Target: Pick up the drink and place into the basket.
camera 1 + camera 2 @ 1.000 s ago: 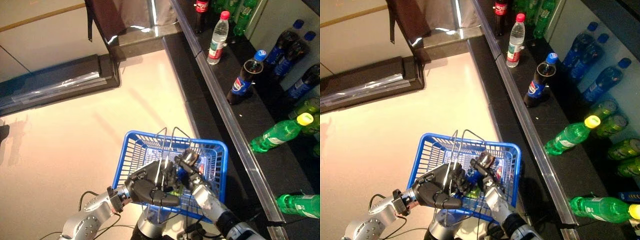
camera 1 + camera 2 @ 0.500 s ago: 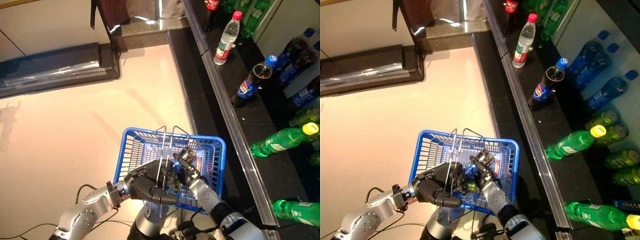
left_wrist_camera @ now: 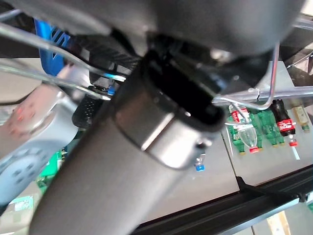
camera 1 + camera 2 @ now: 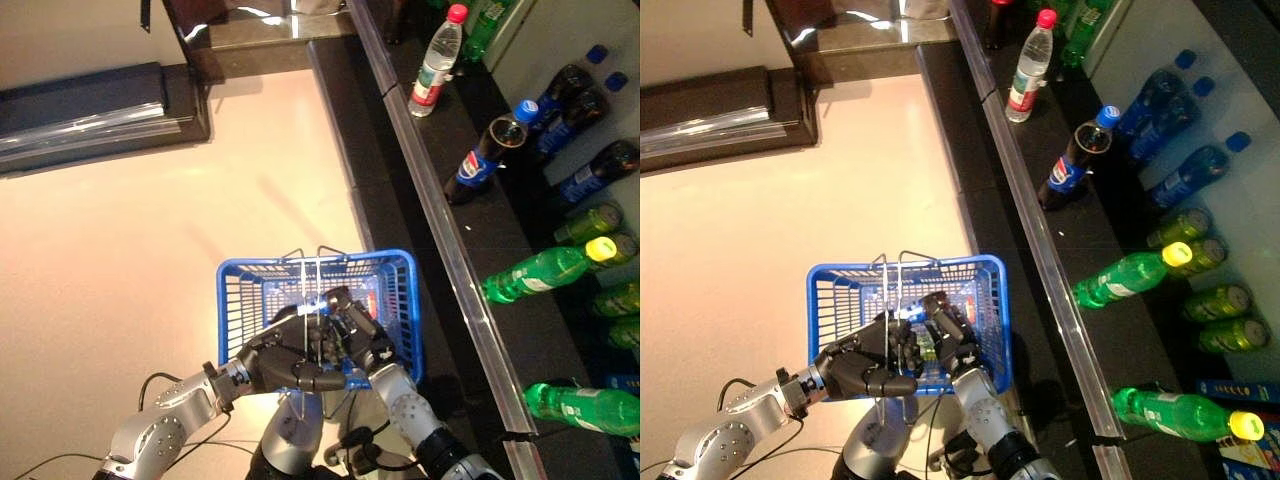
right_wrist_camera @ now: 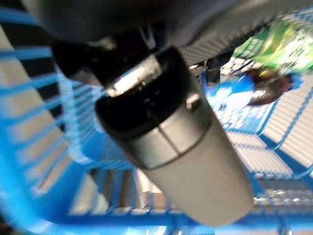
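**Inspector:** At the lower centre of the left eye view, the left hand (image 4: 290, 368) has its fingers curled round the wire handles (image 4: 305, 300) of the blue basket (image 4: 232, 300). State of the right hand (image 4: 355, 335)?

**Assistant:** It reaches inside the basket; I cannot tell whether its fingers grip anything. The right wrist view shows a green bottle (image 5: 274, 46) and a blue cap low in the basket, so the drink looks delivered.

**Inspector:** Recommendation: lift the right hand straight up, clear of the handles, basket held level. Further off, right of frame, bottles remain on the dark shelf (image 4: 480, 215).
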Robot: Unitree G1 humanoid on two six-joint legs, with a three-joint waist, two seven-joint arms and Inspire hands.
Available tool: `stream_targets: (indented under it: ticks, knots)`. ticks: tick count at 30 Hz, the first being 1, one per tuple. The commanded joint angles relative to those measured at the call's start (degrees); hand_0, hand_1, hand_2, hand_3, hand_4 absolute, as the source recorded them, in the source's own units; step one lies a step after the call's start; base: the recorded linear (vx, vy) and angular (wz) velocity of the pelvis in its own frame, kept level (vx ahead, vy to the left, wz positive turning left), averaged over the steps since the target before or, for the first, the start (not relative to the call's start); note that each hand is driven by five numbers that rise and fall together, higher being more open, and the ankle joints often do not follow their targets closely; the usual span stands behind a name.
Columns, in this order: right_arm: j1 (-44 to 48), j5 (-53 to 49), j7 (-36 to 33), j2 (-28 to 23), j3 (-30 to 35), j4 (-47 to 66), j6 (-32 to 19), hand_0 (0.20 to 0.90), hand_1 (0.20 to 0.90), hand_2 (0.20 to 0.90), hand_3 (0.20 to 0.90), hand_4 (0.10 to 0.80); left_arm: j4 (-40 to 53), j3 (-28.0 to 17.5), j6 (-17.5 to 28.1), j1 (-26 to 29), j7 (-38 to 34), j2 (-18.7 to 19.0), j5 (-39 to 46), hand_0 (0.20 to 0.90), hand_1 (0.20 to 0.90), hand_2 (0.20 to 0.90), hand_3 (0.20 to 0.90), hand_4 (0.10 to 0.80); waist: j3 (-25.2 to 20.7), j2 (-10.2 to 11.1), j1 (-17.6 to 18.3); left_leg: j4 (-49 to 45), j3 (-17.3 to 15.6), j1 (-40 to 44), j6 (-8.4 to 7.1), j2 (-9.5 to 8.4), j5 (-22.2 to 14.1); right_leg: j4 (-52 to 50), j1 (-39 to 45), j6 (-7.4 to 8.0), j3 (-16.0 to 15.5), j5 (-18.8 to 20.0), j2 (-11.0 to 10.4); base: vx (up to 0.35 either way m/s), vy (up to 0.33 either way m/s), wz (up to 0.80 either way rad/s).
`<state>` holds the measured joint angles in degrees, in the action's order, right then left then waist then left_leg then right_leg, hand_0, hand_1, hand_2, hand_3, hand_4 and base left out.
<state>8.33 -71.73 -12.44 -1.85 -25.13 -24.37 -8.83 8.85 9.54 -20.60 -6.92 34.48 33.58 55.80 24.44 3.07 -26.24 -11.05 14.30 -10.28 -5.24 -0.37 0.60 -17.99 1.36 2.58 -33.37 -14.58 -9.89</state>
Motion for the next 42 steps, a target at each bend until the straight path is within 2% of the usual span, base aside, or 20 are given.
stream_targets:
  ticks: [1,3,5,11,15,16,18,20,21,22,25,26,29,32,35,37,42]
  knots:
    - [-1.8,5.5,4.3,-1.8,-2.0,11.2,-0.5,0.9,0.9,0.9,0.9,0.8,17.2,-1.1,12.2,1.1,9.6,-7.3,8.6,0.3,0.3,0.3,0.2,0.1,-4.1,-0.2,3.1,-0.7,-4.4,-2.3,2.66,0.21,3.2,7.8,3.0,0.07,6.1,11.7,1.4,-0.076,0.069,-0.18]
    - [-2.3,5.8,4.6,-2.1,-2.1,11.8,-0.4,0.9,0.9,0.9,0.9,0.8,17.1,-1.2,12.3,0.9,9.5,-7.4,8.7,0.3,0.3,0.3,0.2,0.1,-4.3,-0.1,3.3,-0.6,-4.5,-2.3,2.68,0.24,3.3,7.9,2.9,0.11,6.2,11.8,1.4,-0.046,0.041,-0.16]
    - [-6.8,8.4,6.9,-5.6,-2.6,18.8,1.9,0.9,0.9,0.9,0.9,0.8,16.1,-1.7,14.9,-1.2,9.2,-8.1,8.4,0.3,0.3,0.3,0.2,0.1,-4.9,0.4,4.8,0.2,-5.5,-1.7,2.73,0.69,3.4,8.6,2.8,0.48,7.2,12.1,1.7,-0.03,0.03,-0.06]
    - [-11.7,11.4,9.4,-9.0,-1.9,26.9,5.1,0.9,0.9,0.9,0.9,0.8,13.7,-2.0,17.2,-3.6,8.0,-9.0,7.6,0.3,0.3,0.3,0.2,0.1,-6.1,1.0,6.8,1.4,-6.5,-0.7,2.7,1.11,3.7,9.5,2.7,1.03,8.3,12.6,1.8,-0.018,0.012,-0.21]
    - [-18.6,15.2,15.7,-13.3,-0.3,33.3,7.8,0.9,0.9,0.9,0.9,0.8,8.6,-2.2,22.2,-6.8,3.6,-9.5,7.4,0.3,0.3,0.3,0.2,0.1,-8.4,1.9,9.9,3.3,-8.6,1.3,2.55,2.1,3.9,10.6,2.8,1.39,10.0,13.0,2.1,-0.019,0.023,-0.17]
    - [-18.6,15.2,15.7,-13.3,-0.3,33.3,7.8,0.9,0.9,0.9,0.9,0.8,8.6,-2.2,22.2,-6.8,3.6,-9.5,7.4,0.3,0.3,0.3,0.2,0.1,-8.4,1.9,9.9,3.3,-8.6,1.4,2.55,2.11,3.9,10.6,2.8,1.39,10.0,13.0,2.1,-0.012,0.073,-0.32]
    - [-21.5,16.9,19.9,-15.0,1.0,34.4,9.7,0.9,0.9,0.9,0.9,0.8,4.8,-1.6,25.1,-8.2,-1.0,-10.0,7.3,0.3,0.3,0.3,0.2,0.1,-10.4,2.0,11.6,5.1,-9.4,2.6,2.45,2.54,4.4,11.9,3.1,1.78,11.1,13.5,2.1,-0.005,0.058,-0.26]
    - [-21.8,16.9,20.4,-15.2,1.2,34.4,10.0,0.9,0.9,0.9,0.9,0.8,4.1,-1.5,25.6,-8.3,-1.4,-10.2,7.2,0.3,0.3,0.3,0.2,0.1,-10.6,2.0,11.8,5.4,-9.6,2.9,2.44,2.6,4.4,12.1,3.1,1.83,11.3,13.5,2.1,0.013,0.039,-0.22]
    - [-23.6,17.8,24.6,-16.2,2.0,34.4,12.3,0.9,0.9,0.9,0.9,0.8,-0.6,-1.0,28.0,-9.4,-7.1,-11.2,6.2,0.3,0.3,0.3,0.2,0.1,-12.4,2.3,13.0,7.3,-10.3,4.3,2.31,2.91,4.7,13.5,3.7,2.34,12.4,14.0,2.0,0.032,0.072,-0.37]
    - [-24.4,18.3,26.9,-16.4,2.3,33.9,13.1,0.9,0.9,0.9,0.9,0.8,-3.6,-1.0,29.5,-9.8,-8.4,-11.9,5.0,0.3,0.3,0.3,0.2,0.1,-13.1,2.4,13.5,8.1,-10.7,5.0,2.28,3.06,4.8,14.0,3.8,2.44,12.8,14.1,2.0,0.026,0.071,-0.37]
    - [-25.4,20.1,29.1,-16.7,2.9,32.7,14.4,0.9,0.9,0.9,0.9,0.8,-9.4,-1.2,30.7,-10.3,-15.0,-13.4,3.1,0.3,0.3,0.3,0.2,0.1,-14.2,2.5,14.3,9.7,-11.4,6.1,2.2,3.22,5.0,15.2,4.3,2.92,13.7,14.5,1.7,0.004,0.048,-0.32]
    - [-26.2,22.9,31.3,-17.6,3.9,31.0,16.3,0.9,0.9,0.9,0.9,0.8,-16.9,-2.1,33.1,-10.5,-18.0,-14.6,1.2,0.3,0.3,0.3,0.2,0.1,-15.5,2.8,15.5,11.2,-12.3,7.3,2.35,3.3,5.1,16.6,4.7,3.41,14.8,15.2,1.4,0.001,0.059,-0.28]
    - [-28.2,24.3,36.8,-18.0,5.7,28.8,17.7,0.9,0.9,0.9,0.9,0.8,-23.7,-4.0,34.0,-10.7,-21.5,-16.1,-0.4,0.3,0.3,0.3,0.2,0.1,-16.7,2.9,16.7,13.2,-14.1,8.8,2.53,3.44,5.2,17.9,5.0,4.16,15.9,16.0,0.9,-0.012,0.048,-0.36]
    - [-28.7,25.2,39.4,-18.1,6.3,26.5,17.9,0.9,0.9,0.9,0.9,0.8,-31.3,-5.0,35.2,-9.2,-24.0,-16.6,-2.3,0.3,0.3,0.3,0.2,0.1,-17.9,2.8,18.1,14.7,-15.7,9.8,2.97,3.34,5.4,17.9,5.1,4.77,16.9,16.1,0.4,-0.022,0.029,-0.4]
    - [-28.7,26.1,39.6,-17.6,6.4,23.1,16.8,0.9,0.9,0.9,0.9,0.8,-37.6,-5.1,35.2,-6.2,-26.8,-16.7,-3.6,0.3,0.3,0.3,0.2,0.1,-18.9,2.4,20.5,15.3,-15.4,10.2,3.66,2.85,5.2,17.1,4.2,4.07,20.5,15.3,1.9,-0.04,0.009,-0.13]
    - [-29.1,27.5,37.5,-17.0,6.5,19.1,14.8,0.9,0.9,0.9,0.9,0.8,-44.2,-3.5,35.7,-2.8,-27.6,-17.1,-3.5,0.3,0.3,0.3,0.2,0.1,-19.5,1.6,24.2,14.9,-12.0,10.3,4.34,1.95,5.0,15.6,2.4,1.52,28.0,13.9,6.0,-0.041,-0.025,0.05]
    - [-27.8,37.1,30.9,-17.0,6.7,8.8,12.8,0.9,0.9,0.9,0.9,0.8,-49.2,-5.1,37.5,-2.3,-29.4,-19.8,-0.4,0.3,0.3,0.3,0.2,0.1,-19.8,0.9,24.6,15.5,-10.6,10.3,3.17,2.26,5.9,16.5,2.8,0.08,27.9,13.8,7.7,-0.084,-0.075,0.67]
